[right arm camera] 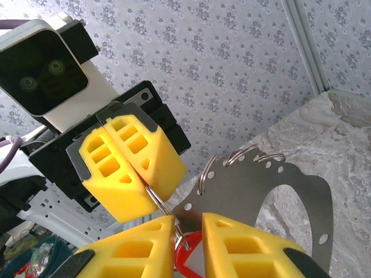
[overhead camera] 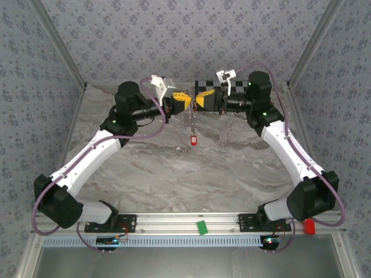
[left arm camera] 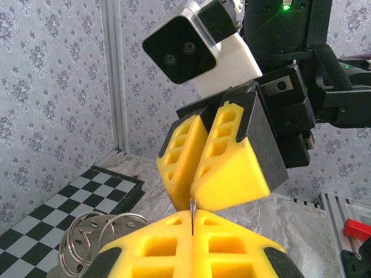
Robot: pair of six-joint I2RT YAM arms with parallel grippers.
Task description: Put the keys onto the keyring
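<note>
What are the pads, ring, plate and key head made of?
Pads: yellow, matte, with moulded pockets; likely soft plastic or rubber. Ring: thin bright wire, looks like steel. Plate: flat grey sheet metal, dull sheen, punched holes. Key head: red, probably plastic; too small to be sure.

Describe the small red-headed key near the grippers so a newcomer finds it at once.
On the grey marble table, look to the far middle, where the yellow-fingered left gripper and right gripper meet. A flat grey strip with holes runs from there towards the near edge, ending at a red tag; the tiny red-headed key is right by the fingertips. The plain red block and green block lie at the near edge, unattached.
</note>
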